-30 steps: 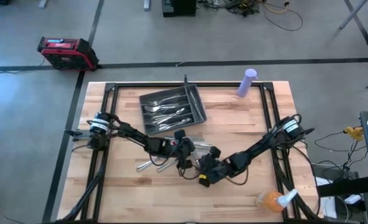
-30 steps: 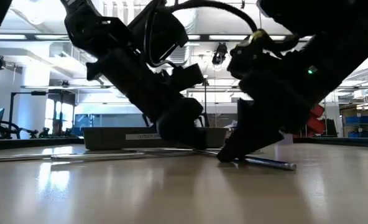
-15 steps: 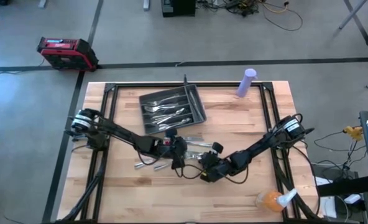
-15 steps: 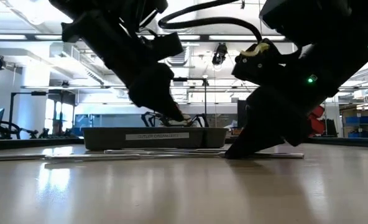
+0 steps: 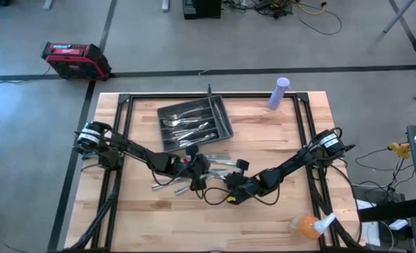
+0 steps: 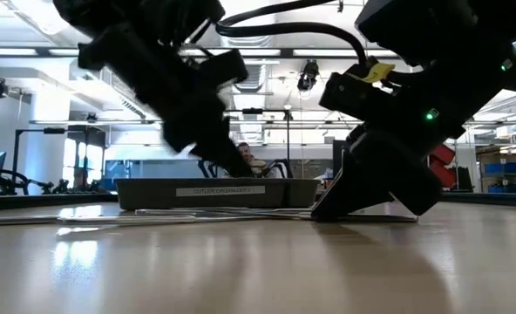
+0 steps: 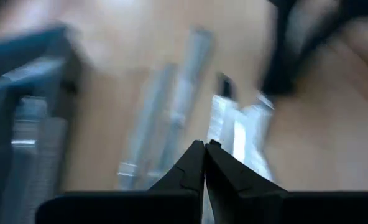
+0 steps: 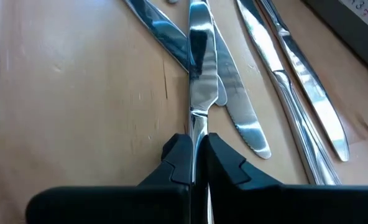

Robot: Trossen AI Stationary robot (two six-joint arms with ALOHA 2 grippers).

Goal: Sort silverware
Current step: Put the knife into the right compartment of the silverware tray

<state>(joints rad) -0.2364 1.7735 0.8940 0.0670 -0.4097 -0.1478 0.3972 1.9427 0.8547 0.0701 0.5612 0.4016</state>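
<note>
My right gripper (image 8: 195, 152) was clamped on a knife (image 8: 199, 68) lying straight ahead; the left gripper (image 7: 205, 163) was closed, empty.

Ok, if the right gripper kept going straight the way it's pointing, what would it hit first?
The right gripper is already shut on a knife. Straight ahead, other loose silverware crosses beneath that blade, probably met first; depth is unclear.

Both arms are reaching low toward the middle, the left gripper (image 5: 194, 169) with jaws pressed together, the right gripper (image 8: 194, 155) pinching something thin
</note>
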